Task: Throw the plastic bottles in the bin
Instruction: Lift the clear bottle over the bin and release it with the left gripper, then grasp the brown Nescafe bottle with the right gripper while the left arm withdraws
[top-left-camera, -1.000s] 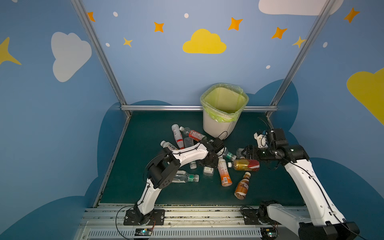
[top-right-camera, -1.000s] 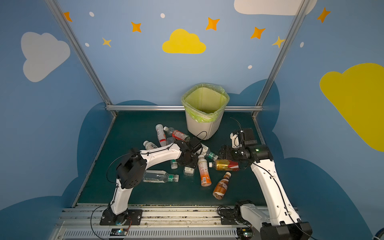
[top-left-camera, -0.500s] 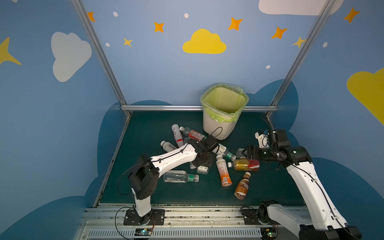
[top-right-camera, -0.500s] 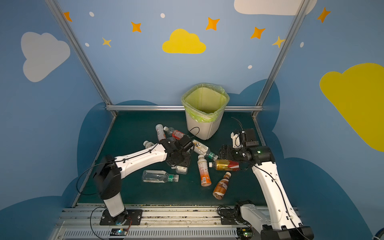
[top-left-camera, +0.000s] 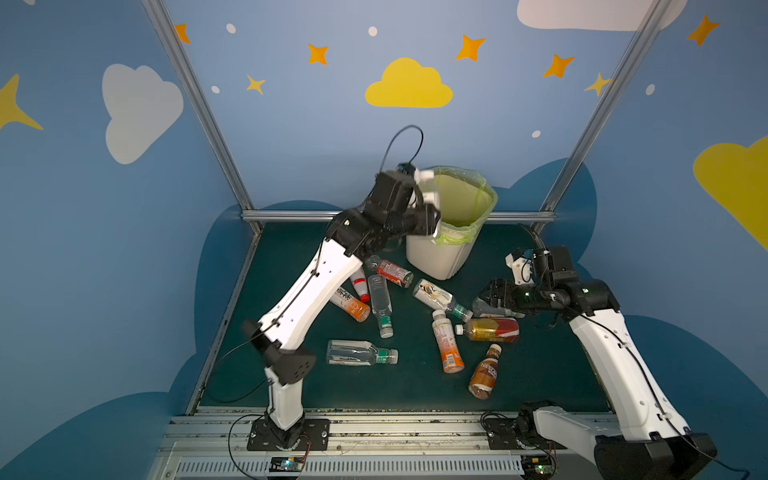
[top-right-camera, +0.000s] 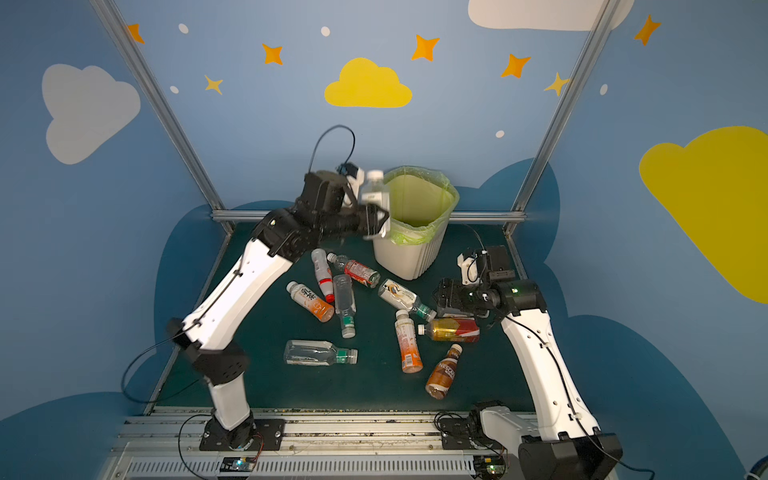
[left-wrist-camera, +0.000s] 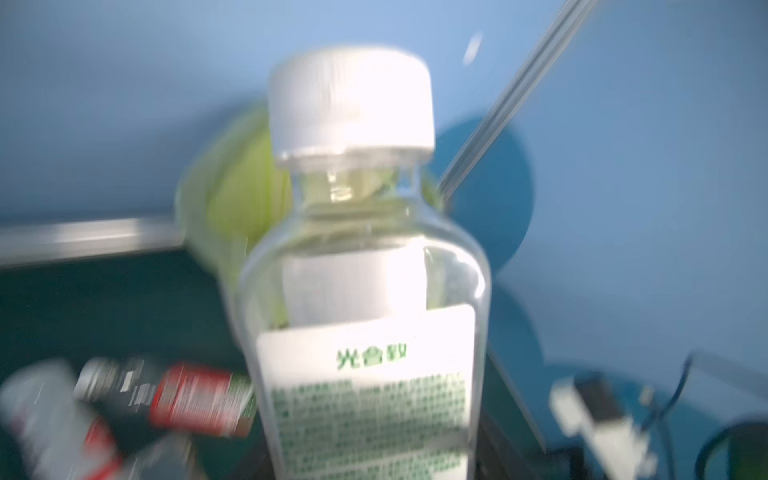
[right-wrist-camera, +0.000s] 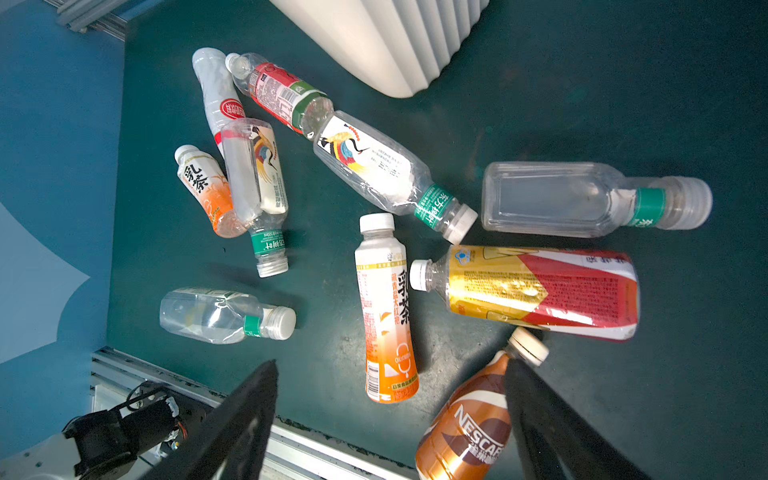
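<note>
Clamping a clear bottle by the bin's left rim, our left gripper should next reach over and release; right gripper open, empty.

Left end effector grips clear bottle upright, just beside bin rim.

The left wrist view is blurred: the held bottle runs off the edge and hides most of the bin; a red-label bottle beside it is a smear. The left claw is blurred in both top views. In the right wrist view the brown bottle is cut off by the edge and partly behind a finger; only the bin's lower wall shows. In a top view the right claw covers part of a clear bottle.
</note>
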